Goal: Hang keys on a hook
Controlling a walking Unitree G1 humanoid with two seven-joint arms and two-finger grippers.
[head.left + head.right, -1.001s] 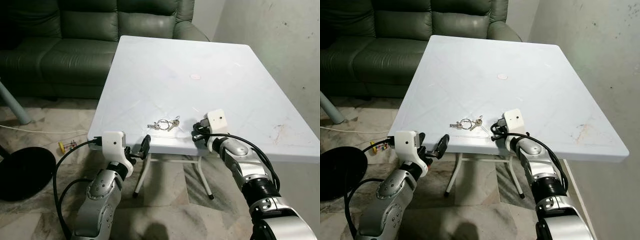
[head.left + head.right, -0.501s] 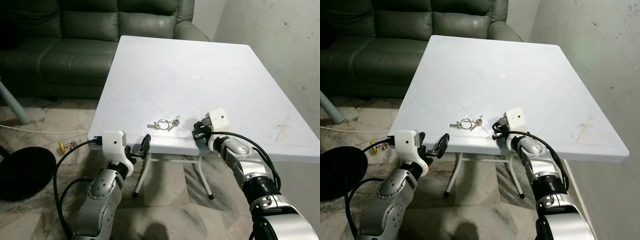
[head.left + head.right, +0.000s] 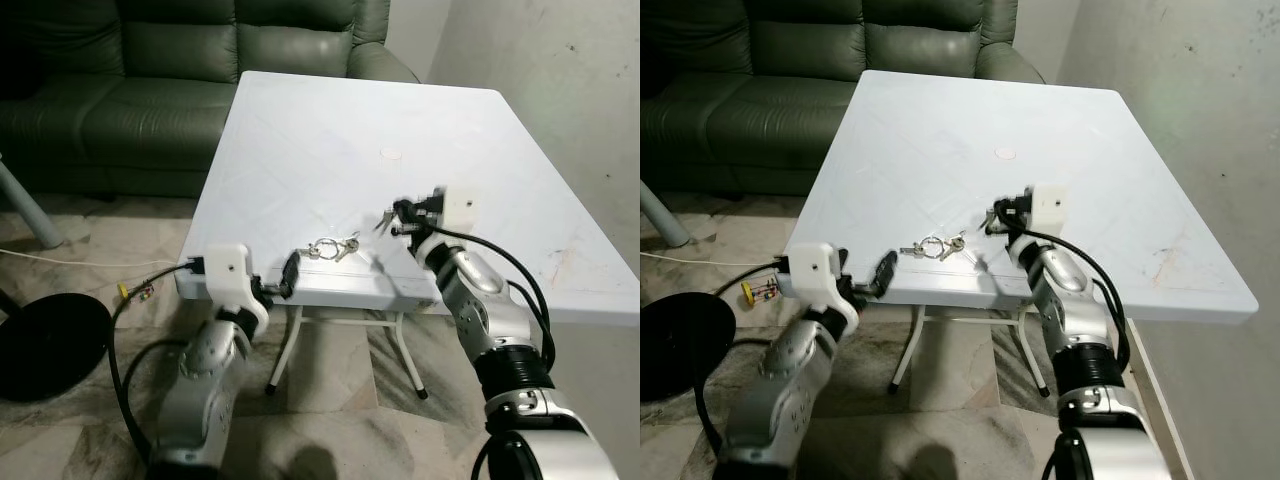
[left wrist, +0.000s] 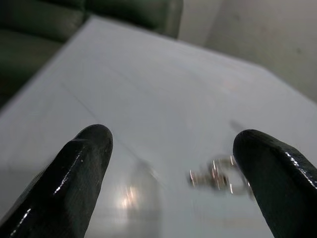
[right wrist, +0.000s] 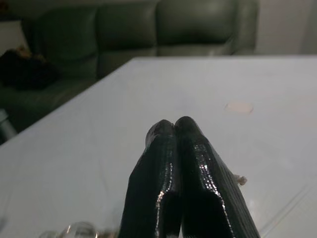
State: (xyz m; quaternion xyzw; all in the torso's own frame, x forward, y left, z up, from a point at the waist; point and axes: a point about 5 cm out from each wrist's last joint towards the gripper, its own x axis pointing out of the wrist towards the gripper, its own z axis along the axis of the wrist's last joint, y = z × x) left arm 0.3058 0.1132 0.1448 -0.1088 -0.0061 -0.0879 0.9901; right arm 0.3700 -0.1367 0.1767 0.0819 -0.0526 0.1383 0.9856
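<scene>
Since a second ago the right gripper [image 3: 392, 215], fingers pressed together, has risen over the white plastic table [image 3: 330, 130]. Silver keys on rings [image 3: 328, 248] lie lengthwise between grippers, at centre frame; the spread left gripper [image 3: 288, 280] sits nearer.

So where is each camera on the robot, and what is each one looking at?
Left eye view: on the head, looking forward and down at the white table, the keys and both silver arms.
Right eye view: beside it on the head, same scene, with the green sofa behind.
Left wrist view: on the left wrist, looking along the open left gripper at the blurred keys.
Right wrist view: on the right wrist, looking along the shut right gripper over the table toward the sofa.
Shared: all four views show the table.
</scene>
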